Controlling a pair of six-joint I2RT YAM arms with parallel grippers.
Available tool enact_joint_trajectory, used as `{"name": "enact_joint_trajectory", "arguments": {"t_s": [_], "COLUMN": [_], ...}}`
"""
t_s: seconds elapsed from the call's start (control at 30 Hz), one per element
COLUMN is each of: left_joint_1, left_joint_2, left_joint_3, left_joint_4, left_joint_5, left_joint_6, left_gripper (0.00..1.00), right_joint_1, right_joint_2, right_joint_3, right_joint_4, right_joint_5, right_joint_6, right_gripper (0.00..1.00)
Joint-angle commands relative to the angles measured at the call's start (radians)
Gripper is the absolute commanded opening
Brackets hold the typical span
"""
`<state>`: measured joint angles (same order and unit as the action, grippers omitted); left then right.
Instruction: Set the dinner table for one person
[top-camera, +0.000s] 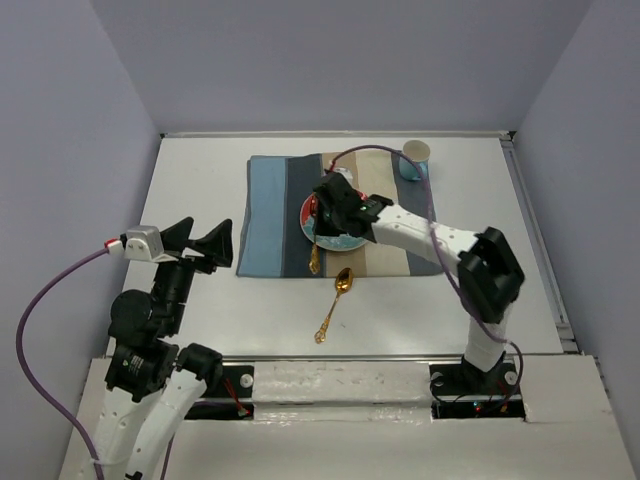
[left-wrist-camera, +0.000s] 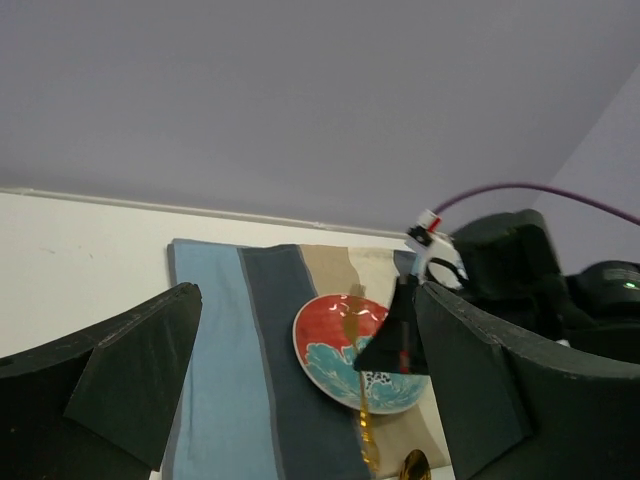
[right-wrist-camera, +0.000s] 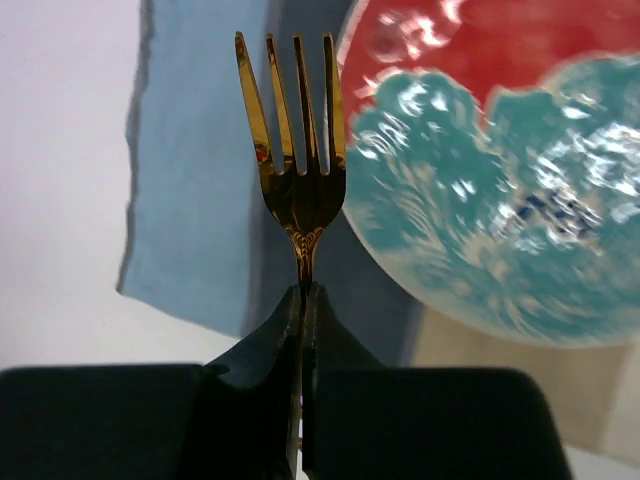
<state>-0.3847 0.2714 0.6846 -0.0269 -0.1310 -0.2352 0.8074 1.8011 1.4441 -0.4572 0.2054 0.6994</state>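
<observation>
Left gripper (top-camera: 200, 238) hovers over the bare white dinner table (top-camera: 200, 310), fingers spread wide, nothing between them. The striped placemat (top-camera: 268, 215) is just right of it, not touching. The table spreads under and around both arms, with a metal rail on its right edge. Right gripper (right-wrist-camera: 302, 298) is over the middle of the mat, fingers pressed together, pinching a gold fork (right-wrist-camera: 297, 185) at the neck. The tines point away from the wrist camera, over the mat's dark stripe. In the top view the handle runs back toward the mat's near edge. Can't tell if the fork touches the cloth. Red and teal plate (top-camera: 340, 238) sits on the mat just right of the held fork, partly under the gripper. Gold spoon (top-camera: 335, 300) lies on the table nearer the bases than the right gripper, bowl at the mat's near edge. White cup (top-camera: 416, 152) stands beyond and right of that gripper, on the mat's far right corner.
</observation>
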Motion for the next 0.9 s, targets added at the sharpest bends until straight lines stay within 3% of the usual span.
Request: {"name": "enact_joint_trajectory", "arguments": {"t_s": [0.0, 0.3, 0.87], "left_joint_1": [0.001, 0.000, 0.000], "left_joint_2": [0.031, 0.040, 0.045], "left_joint_3": [0.007, 0.006, 0.006], "left_joint_4": [0.044, 0.045, 0.045], "left_joint_5": [-0.002, 0.008, 0.010], "left_joint_6": [0.008, 0.008, 0.008], "left_gripper": [0.99, 0.99, 0.99], "right_joint_1": [0.016, 0.027, 0.027], "right_joint_2": [0.203, 0.494, 0.615], "right_joint_3": [0.279, 0.588, 0.699], "right_joint_4": [0.112, 0.081, -0.012], "right_joint_5": [-0.046, -0.083, -0.043], "right_joint_6": [-0.014, 0.002, -0.009], "right_gripper": [0.00, 0.00, 0.00]}}
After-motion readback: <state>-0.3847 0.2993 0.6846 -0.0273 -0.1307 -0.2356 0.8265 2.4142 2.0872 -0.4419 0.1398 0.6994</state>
